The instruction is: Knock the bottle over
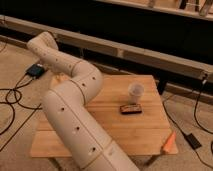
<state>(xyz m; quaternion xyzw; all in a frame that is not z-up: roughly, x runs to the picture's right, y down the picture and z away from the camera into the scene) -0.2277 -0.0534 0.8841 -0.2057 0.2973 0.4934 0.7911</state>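
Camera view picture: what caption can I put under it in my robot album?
A big white jointed robot arm bends over a wooden table holding a white bottle, a small dark flat packet; its gripper is hidden.

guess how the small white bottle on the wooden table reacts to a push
The small white bottle stands upright and narrow: probably tips easily. It looks round, so it may roll. The gripper is out of view.

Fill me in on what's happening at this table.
A robot arm bends over the left side of a wooden table; its gripper is out of view. Nothing is being handled. A pale cup-like container stands upright on the right side, a small dark object lies just in front, and an orange item sits at the right edge.
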